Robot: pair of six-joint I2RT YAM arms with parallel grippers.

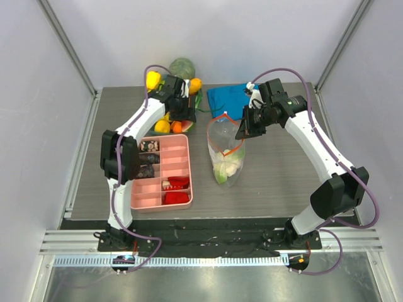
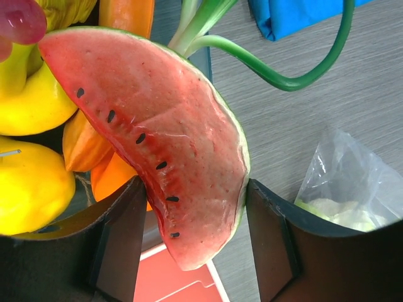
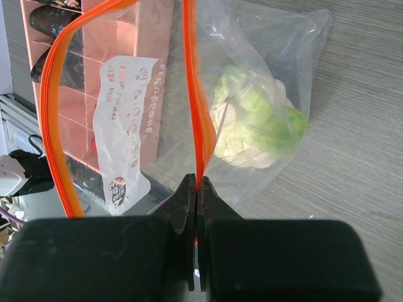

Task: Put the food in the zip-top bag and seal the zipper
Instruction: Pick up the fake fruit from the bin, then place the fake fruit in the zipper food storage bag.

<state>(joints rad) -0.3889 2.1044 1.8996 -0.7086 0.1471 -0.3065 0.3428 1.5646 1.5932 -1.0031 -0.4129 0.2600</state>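
Note:
A red watermelon slice (image 2: 170, 126) with a green rind stands between the fingers of my left gripper (image 2: 192, 195), which press it on both sides, beside the food pile (image 1: 173, 123) at the table's back. Yellow fruit (image 2: 31, 182), an orange carrot (image 2: 126, 16) and green leaf stalks (image 2: 264, 69) lie around it. The clear zip-top bag (image 1: 225, 154) stands mid-table, mouth gaping, with a white-green cauliflower (image 3: 252, 126) inside. My right gripper (image 3: 197, 189) is shut on the bag's orange-red zipper (image 3: 192, 94) and holds that side up.
A pink compartment tray (image 1: 189, 189) with small dark and red pieces sits left of the bag. A folded blue cloth (image 1: 228, 99) lies at the back, behind the bag. A green melon (image 1: 182, 66), a lemon (image 1: 153, 79) and an orange (image 1: 196, 84) sit at the far edge.

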